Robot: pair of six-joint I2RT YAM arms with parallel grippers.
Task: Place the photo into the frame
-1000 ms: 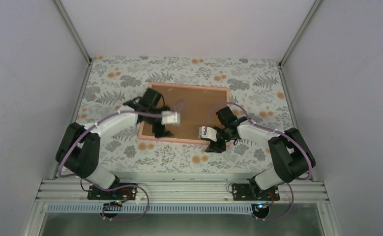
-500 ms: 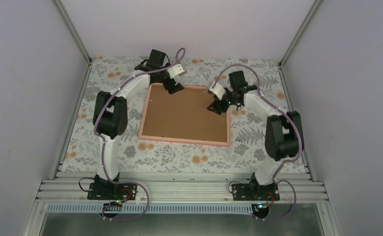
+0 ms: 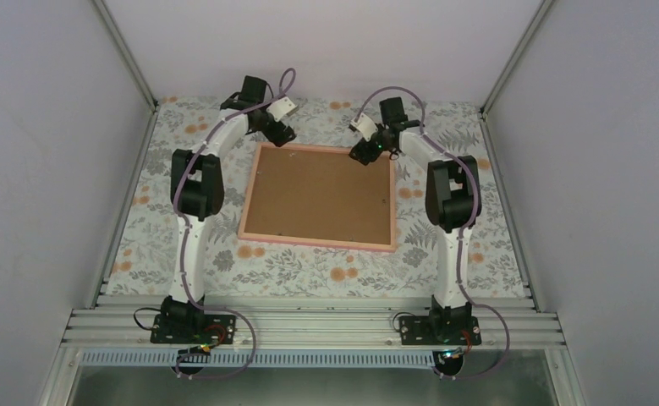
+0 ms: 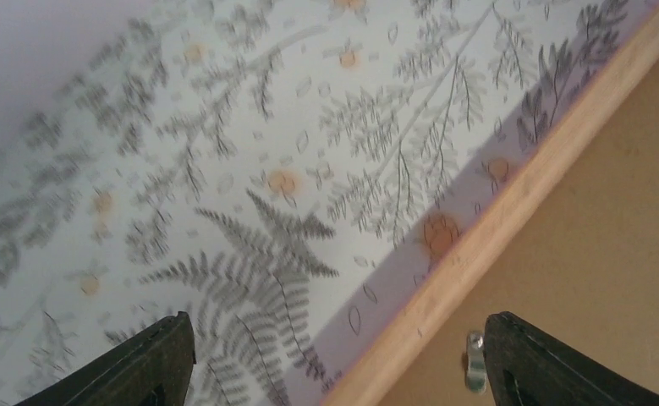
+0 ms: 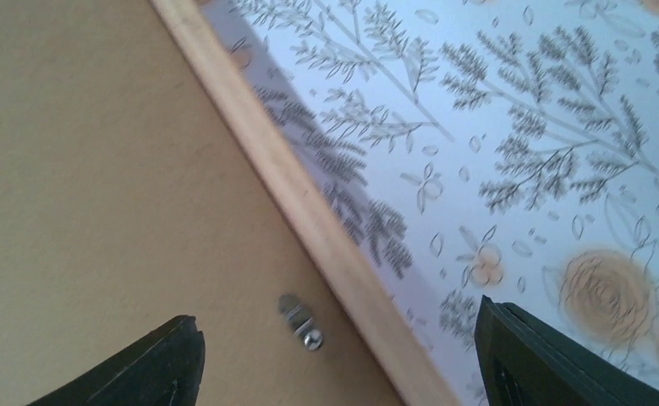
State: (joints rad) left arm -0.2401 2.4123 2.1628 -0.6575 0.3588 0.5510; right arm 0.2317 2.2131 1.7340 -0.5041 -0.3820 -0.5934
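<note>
The pink frame (image 3: 315,242) lies flat on the flowered table, back side up, its brown backing board (image 3: 319,193) filling it. The photo is out of view. My left gripper (image 3: 280,135) hovers at the frame's far left corner, open and empty; in the left wrist view its jaws (image 4: 338,338) straddle the frame's edge (image 4: 512,207), a metal tab (image 4: 475,361) by the right finger. My right gripper (image 3: 361,155) hangs over the far edge towards the right corner, open and empty; in the right wrist view it (image 5: 338,334) spans the edge (image 5: 309,203) and a turn tab (image 5: 300,321).
A flowered cloth (image 3: 199,245) covers the table. Grey walls with metal posts (image 3: 495,85) close in the left, right and back. The arm bases stand on the rail (image 3: 309,326) at the near edge.
Both arms have swung from the frame's near edge out to its far edge. The right jaws have opened wider. The frame has not moved.
</note>
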